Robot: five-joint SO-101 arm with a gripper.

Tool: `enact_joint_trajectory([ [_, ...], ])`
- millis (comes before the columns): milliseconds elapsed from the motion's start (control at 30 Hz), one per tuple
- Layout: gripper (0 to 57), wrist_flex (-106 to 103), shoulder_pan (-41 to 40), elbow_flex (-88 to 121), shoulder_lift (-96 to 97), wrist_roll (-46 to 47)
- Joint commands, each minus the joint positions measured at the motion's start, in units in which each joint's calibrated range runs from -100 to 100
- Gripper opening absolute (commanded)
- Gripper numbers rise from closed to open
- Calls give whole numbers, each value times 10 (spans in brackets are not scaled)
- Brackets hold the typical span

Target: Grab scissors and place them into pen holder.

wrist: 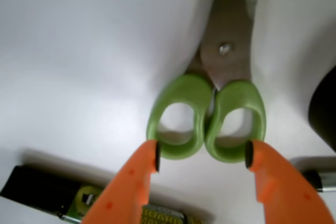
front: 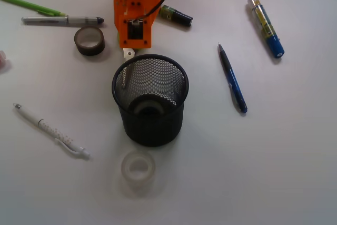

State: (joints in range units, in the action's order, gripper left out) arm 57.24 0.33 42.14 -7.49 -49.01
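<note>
The scissors (wrist: 207,119) fill the wrist view, two lime-green finger loops toward me and grey blades pointing away. My gripper (wrist: 202,157) is open over the scissors, the black pads apart and not yet gripping the loops. In the front view my orange arm (front: 134,19) reaches down from the top edge to just behind the pen holder (front: 152,127), a round black mesh cup standing upright mid-table. A small pale tip (front: 128,52) sticks out under the arm; the green loops are hidden there. A pale ring lies inside the cup.
Dark tape roll (front: 89,40), silver marker (front: 62,20) and green pen (front: 31,5) lie left of the arm. A black marker (front: 176,16) lies right of it. Blue pen (front: 232,78) and blue-yellow marker (front: 266,25) are right; white pen (front: 50,130) and clear tape roll (front: 138,167) are in front.
</note>
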Motion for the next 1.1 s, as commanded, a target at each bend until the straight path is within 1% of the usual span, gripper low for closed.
enact_joint_trajectory([
  [0, 186, -5, 2, -1, 0, 1],
  [300, 186, -9, 0, -10, 72, 1],
  [500, 183, -37, -2, -10, 83, 1],
  [533, 171, -37, -3, -10, 83, 1],
  [567, 143, -37, -3, -10, 83, 1],
  [600, 66, -37, -1, -10, 83, 1],
  [633, 20, -37, -1, -10, 83, 3],
  [667, 7, -49, 2, -11, 83, 21],
  [867, 2, -83, 12, -11, 83, 46],
  [1067, 2, -81, 42, -37, 48, 103],
])
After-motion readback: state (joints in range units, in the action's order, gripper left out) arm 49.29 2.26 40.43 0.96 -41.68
